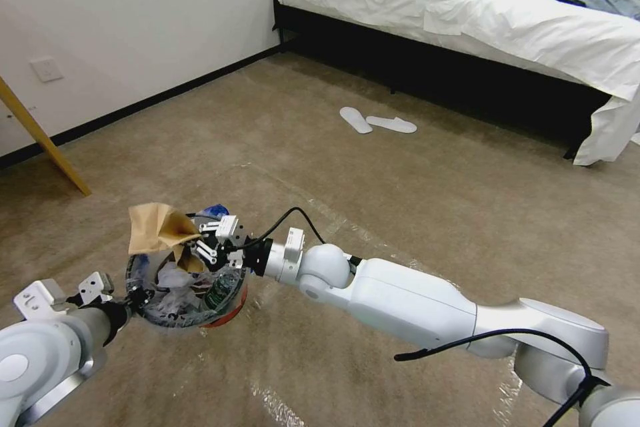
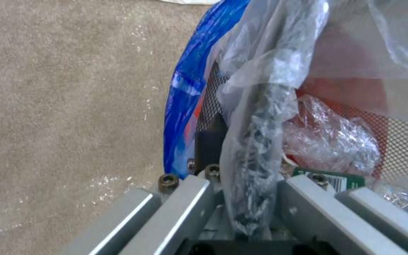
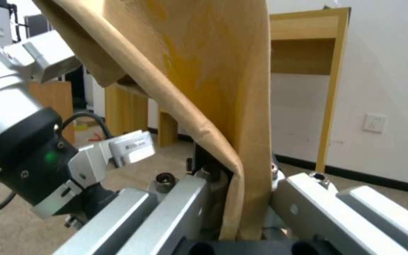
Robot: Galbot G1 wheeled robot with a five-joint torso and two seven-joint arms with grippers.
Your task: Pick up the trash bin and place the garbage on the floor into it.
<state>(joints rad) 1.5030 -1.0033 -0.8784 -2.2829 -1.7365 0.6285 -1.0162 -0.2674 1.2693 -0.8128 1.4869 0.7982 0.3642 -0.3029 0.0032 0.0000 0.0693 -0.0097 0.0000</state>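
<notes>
My left gripper (image 1: 137, 295) is shut on the near rim of the red-orange trash bin (image 1: 230, 299) and holds it just above the floor (image 1: 413, 213). In the left wrist view the black rim (image 2: 256, 141), wrapped in clear liner with a blue edge (image 2: 185, 88), runs between the jaws of the left gripper (image 2: 249, 180). Garbage fills the bin: crumpled clear plastic (image 1: 175, 280) and a green-labelled bottle (image 1: 220, 288) (image 2: 341, 180). My right gripper (image 1: 203, 250) (image 3: 237, 184) is shut on a piece of brown paper (image 1: 159, 227) (image 3: 204, 88), which stands tilted over the bin's far rim.
A bed (image 1: 507, 20) with clothes on it stands at the back right, and two white slippers (image 1: 377, 121) lie on the carpet before it. A slanted wooden leg (image 1: 47, 143) and a white wall with an outlet (image 1: 47, 69) are at the left. Shiny tape lines (image 1: 353, 230) cross the carpet.
</notes>
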